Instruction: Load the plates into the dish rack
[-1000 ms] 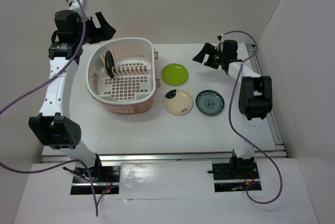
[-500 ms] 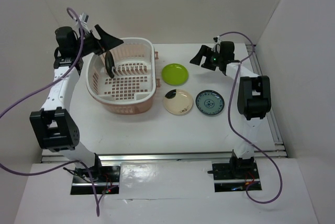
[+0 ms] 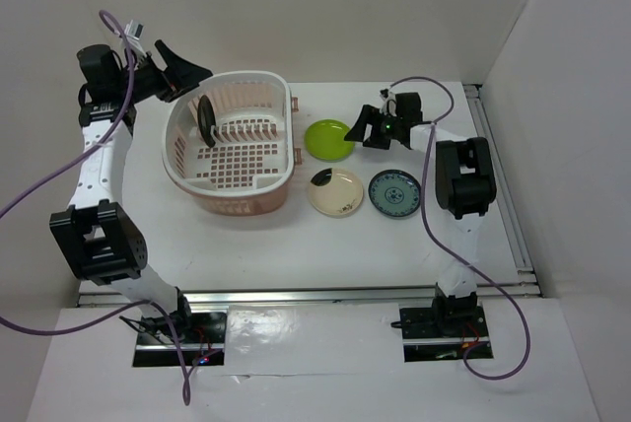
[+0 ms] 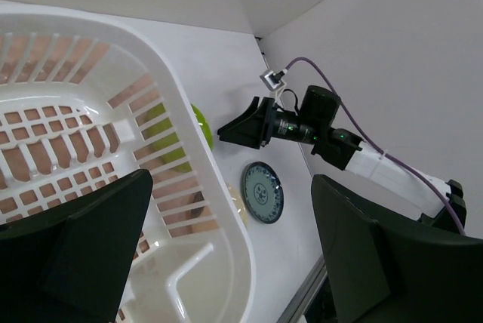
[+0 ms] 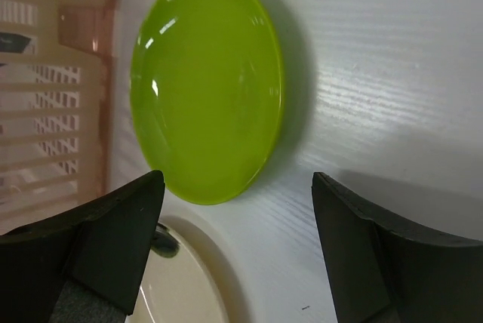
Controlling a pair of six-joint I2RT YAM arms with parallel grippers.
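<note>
My right gripper point(image 3: 360, 128) spread wide, nothing grasped, beside the lime-green round plate point(image 3: 329, 139) just right of the pale pink plastic dish rack point(image 3: 242, 201) — left gripper point(image 3: 190, 83) gaping empty at its far-left rim, glossy black plate point(image 3: 206, 118) upright inside

From above and behind the arm bases, we are looking down over the whole tabletop point(image 3: 246, 235), far enough back to take in both arms. At the left wrist, we are peering past its own fingers point(image 4: 83, 255), close over the dish rack point(image 4: 204, 187) rim, toward the tabletop's right edge. At the right wrist, we are sitting very near the lime green plate point(image 5: 207, 85), facing the rack. All three views are sharing that plate and the rack; the overhead and left wrist views are also sharing the blue-green plate point(image 4: 262, 192).
</note>
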